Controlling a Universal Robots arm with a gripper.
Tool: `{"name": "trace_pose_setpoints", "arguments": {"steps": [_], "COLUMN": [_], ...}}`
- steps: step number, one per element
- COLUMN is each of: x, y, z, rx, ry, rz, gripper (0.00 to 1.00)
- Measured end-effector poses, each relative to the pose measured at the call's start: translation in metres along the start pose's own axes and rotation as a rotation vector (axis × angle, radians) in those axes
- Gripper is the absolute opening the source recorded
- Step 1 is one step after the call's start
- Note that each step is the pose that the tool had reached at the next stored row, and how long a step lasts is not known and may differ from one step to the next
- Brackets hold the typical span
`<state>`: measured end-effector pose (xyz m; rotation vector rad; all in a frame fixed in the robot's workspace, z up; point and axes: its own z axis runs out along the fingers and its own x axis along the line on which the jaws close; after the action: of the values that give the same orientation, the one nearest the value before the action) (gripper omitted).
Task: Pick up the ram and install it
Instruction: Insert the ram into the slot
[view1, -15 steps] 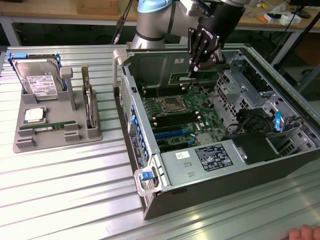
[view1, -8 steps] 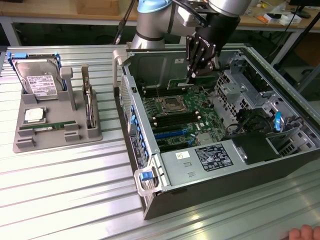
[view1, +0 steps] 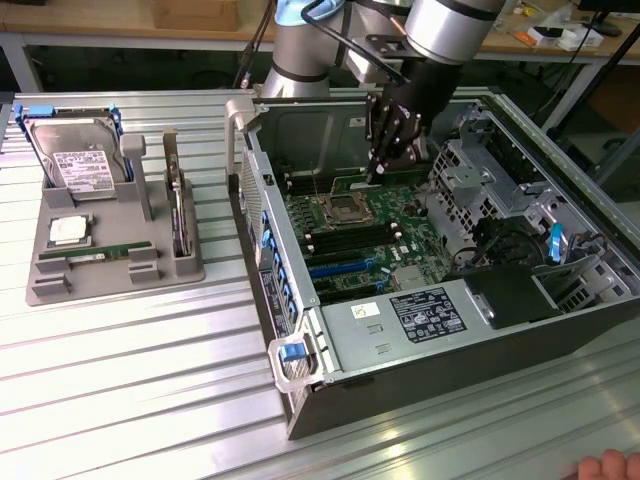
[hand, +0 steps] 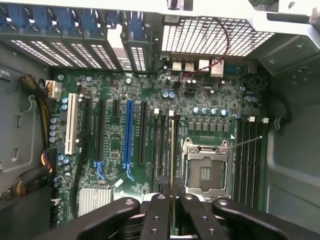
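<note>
As it is clamped edge-on in the closed gripper (hand: 173, 194), the ram (hand: 173, 145) is seen as a thin greenish-gold strip. It is lined up along the black motherboard slots (hand: 159, 145)

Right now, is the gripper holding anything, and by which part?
Yes: the gripper holds the ram, fingers pinching its two flat faces, over the motherboard.

Open computer case (view1: 420, 395) beside tray (view1: 150, 270) holding hard drive (view1: 78, 160).

Green motherboard (hand: 145, 90), blue slot (hand: 129, 132), black gripper (hand: 173, 194), yellow-green ram (hand: 173, 145) edge
</note>
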<state>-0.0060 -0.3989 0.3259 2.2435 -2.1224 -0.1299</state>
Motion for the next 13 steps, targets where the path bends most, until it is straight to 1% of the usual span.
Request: {"name": "trace_pose_setpoints", "arguments": {"steps": [4,7,8,10,12,13], "x": [0.0,0.001,0.001,0.001,0.001,0.001], "y": [-0.0014,-0.0021,-0.0026,-0.0032,-0.0041,-0.0044], "z": [0.0154,0.0221,0.0274,0.0335,0.043,0.0461], "rx": [-0.0001,-0.0001,-0.0001,-0.0001,-0.0002,-0.0001], "ry": [0.0008,0.001,0.0011,0.0014,0.002,0.0021], "rz": [0.0,0.0,0.0,0.0,0.0,0.0], "gripper": [0.13,0.13,0.13,0.13,0.13,0.13]}}
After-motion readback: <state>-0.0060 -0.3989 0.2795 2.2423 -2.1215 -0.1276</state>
